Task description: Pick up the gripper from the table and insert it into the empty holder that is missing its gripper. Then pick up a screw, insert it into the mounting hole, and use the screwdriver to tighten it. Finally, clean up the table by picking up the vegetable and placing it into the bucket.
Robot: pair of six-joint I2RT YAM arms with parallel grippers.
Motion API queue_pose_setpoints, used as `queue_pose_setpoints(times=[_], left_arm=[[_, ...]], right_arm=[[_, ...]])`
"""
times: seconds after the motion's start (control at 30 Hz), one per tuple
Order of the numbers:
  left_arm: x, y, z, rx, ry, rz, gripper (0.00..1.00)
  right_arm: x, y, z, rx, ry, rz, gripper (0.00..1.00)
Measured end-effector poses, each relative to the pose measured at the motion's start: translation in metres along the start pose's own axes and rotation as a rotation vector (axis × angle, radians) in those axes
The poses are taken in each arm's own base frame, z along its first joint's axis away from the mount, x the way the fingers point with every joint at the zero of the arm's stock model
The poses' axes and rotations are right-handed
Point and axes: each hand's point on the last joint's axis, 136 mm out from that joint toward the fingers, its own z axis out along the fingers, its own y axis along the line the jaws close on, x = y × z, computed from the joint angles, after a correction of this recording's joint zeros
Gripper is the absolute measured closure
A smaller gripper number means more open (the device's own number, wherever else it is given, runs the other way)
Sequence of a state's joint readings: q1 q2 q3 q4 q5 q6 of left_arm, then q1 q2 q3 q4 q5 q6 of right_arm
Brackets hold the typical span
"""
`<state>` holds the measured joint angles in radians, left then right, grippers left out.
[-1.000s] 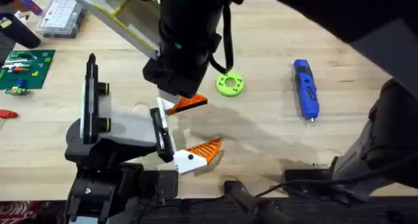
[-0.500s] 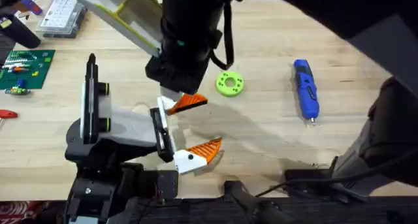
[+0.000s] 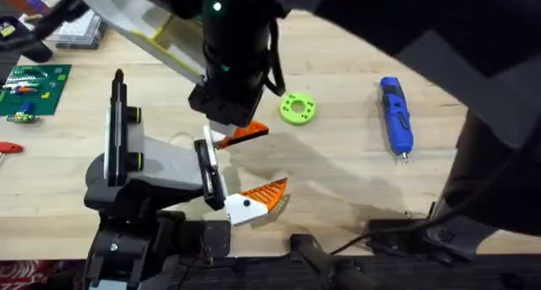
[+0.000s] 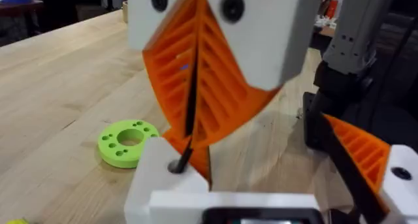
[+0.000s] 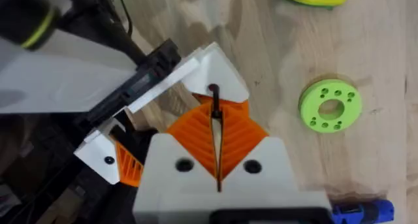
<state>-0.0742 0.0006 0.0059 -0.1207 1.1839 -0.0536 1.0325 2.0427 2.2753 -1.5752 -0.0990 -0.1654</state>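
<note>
The right gripper (image 5: 214,110) was clamped down with its ribbed orange pads pressed together on a small black screw, the dark-orange wedge poking out from under the wrist in the overhead view. The wedge's pale base end was right against the narrow black bracket of the holder (image 3: 205,159), low over the worktop (image 3: 338,180). Whether the base had entered the bracket or only touched it could not be told, and the left arm's jaws stood open. The main risk appeared to be misalignment: if the screw met the hole at a slight tilt, a further push would likely jam it or twist it between the pads. A hard push could also have shoved the grey body (image 3: 165,163) aside, though the left arm held it up. Opening the jaws before the screw was properly seated would probably have let it drop or stand crooked in the mounting hole. The lighter ribbed finger (image 3: 264,191) sat just beside the work area, so a sideways correction could have clipped it. The green ring (image 3: 297,110) lay near, while the screwdriver (image 3: 396,117) lay well apart and looked safe from a stray nudge.
</note>
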Motion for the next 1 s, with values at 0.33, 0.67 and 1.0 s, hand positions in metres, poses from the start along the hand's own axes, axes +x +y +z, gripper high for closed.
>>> queue_pose_setpoints(times=[0.33, 0.67, 1.0], left_arm=[[-0.0001, 0.0002, 0.0, -0.001, 0.0, 0.0, 0.018], [-0.0001, 0.0002, 0.0, -0.001, 0.0, 0.0, 0.018], [-0.0001, 0.0002, 0.0, -0.001, 0.0, 0.0, 0.018]], right_arm=[[0.0015, -0.0001, 0.0023, -0.002, 0.013, 0.002, 0.997], [0.0027, 0.0047, 0.0022, -0.029, 0.016, -0.005, 0.997], [-0.0014, 0.0046, 0.0022, -0.03, -0.001, -0.014, 0.997]])
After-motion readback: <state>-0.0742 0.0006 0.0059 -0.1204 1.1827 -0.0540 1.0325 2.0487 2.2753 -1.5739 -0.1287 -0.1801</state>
